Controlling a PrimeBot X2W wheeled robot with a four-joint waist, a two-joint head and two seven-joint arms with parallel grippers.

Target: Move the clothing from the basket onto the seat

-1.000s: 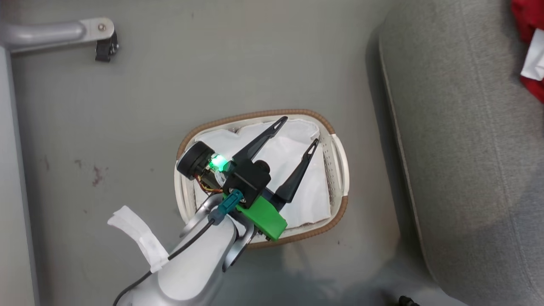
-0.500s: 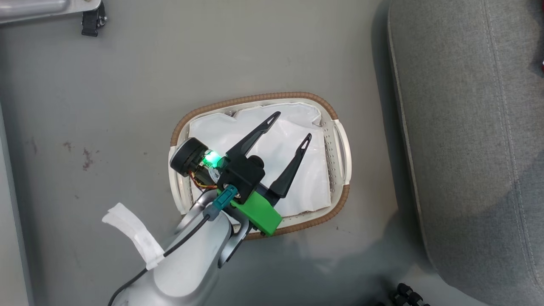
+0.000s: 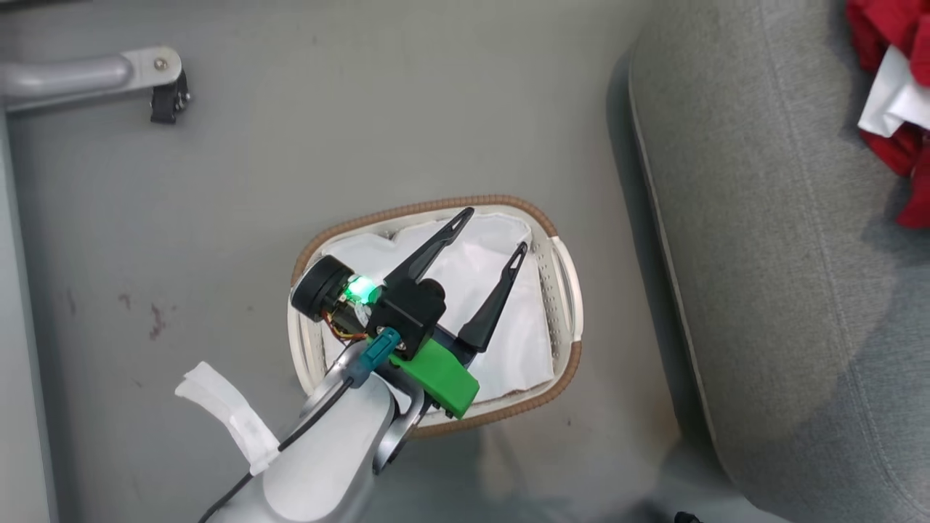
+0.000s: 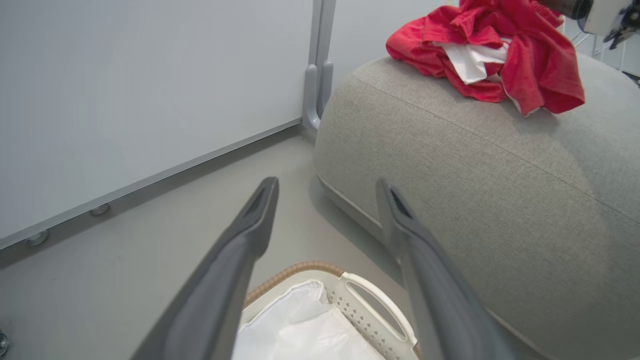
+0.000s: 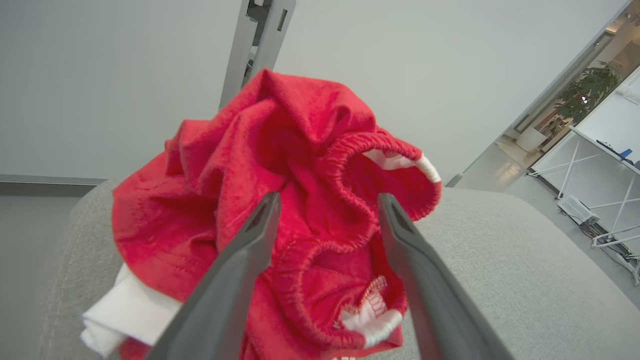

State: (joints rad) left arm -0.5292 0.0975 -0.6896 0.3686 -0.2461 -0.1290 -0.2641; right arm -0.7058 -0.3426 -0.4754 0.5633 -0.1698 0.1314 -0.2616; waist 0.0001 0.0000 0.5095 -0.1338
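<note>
We hold our left gripper (image 3: 493,230) wide above the basket (image 3: 561,298), white liner (image 3: 512,349) inside, our right gripper (image 5: 328,197) wide at the clothing (image 5: 280,145), heaped near the seat (image 5: 505,260) edge.

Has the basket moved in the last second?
No. The basket keeps its gap to the floor stain and the seat; only the camera shifted.

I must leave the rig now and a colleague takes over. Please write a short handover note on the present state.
Left gripper: open, empty, above the basket.
Right gripper: open, close at the red clothing, not gripping it.
Clothing lies heaped on the grey sofa. The basket shows a white liner; the left arm hides part of it.
Done: the move, it seems. Left: check the hidden part of the basket.
</note>
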